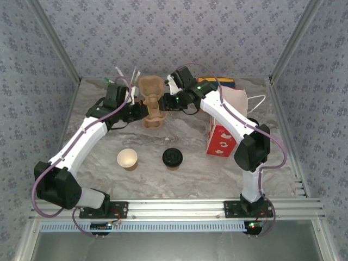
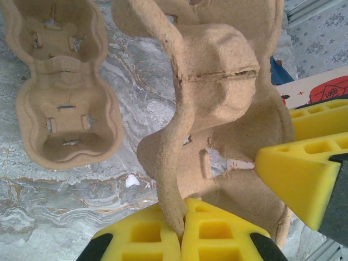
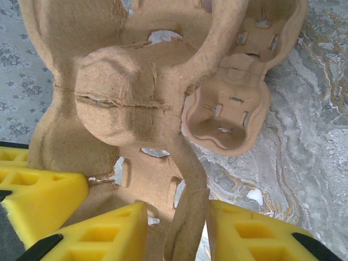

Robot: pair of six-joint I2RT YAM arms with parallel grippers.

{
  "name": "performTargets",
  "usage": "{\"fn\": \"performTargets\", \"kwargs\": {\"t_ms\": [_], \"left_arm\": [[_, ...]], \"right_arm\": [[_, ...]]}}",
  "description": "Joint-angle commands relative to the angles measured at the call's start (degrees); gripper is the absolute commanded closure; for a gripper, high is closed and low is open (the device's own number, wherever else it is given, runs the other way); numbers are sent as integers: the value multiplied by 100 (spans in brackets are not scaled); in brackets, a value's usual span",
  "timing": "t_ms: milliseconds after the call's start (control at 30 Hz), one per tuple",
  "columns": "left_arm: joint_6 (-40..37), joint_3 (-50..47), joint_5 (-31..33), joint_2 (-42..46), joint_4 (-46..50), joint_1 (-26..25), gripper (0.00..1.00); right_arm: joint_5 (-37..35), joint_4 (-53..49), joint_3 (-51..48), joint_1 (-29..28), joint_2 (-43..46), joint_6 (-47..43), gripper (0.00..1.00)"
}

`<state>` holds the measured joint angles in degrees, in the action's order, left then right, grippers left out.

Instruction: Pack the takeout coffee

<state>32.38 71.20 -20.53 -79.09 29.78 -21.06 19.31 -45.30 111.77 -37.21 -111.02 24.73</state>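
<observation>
Brown moulded-pulp cup carrier stands raised on edge over the far middle of the marbled surface, with both arms reaching in to it from either side. The left fingers are clenched on its thin rim, the two yellow pads pressed together with the pulp edge pinched between them. The right fingers stand parted on either side of another stretch of the same rim; one pad lies against the pulp while the other shows a gap beside it, so they are not clamped. A second pulp carrier lies flat on the surface just below the raised one, hollows facing up. The takeout coffee, a tan cup under a round black lid, stands upright on the surface nearer the arm bases, about midway between left and right and well apart from both carriers and both sets of fingers. To its left, near but not touching, stands a lidless paper cup with a cream inside. A red and white paper bag stands to the right of the coffee beside the right arm.
</observation>
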Motion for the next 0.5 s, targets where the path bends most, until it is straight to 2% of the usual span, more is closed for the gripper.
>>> {"fn": "performTargets", "kwargs": {"t_ms": [0,100,200,467], "left_arm": [[-110,114,-45,210,-40,-47,100],[-124,111,-64,210,-35,-73,100],[-148,122,-70,216,-11,-98,100],[-154,78,-30,268,4,-112,100]], "right_arm": [[173,-137,112,-19,-35,-57,66],[226,-151,60,-43,-35,-65,67],[235,-160,38,-34,-26,-65,73],[314,-190,-5,-50,13,-30,76]]}}
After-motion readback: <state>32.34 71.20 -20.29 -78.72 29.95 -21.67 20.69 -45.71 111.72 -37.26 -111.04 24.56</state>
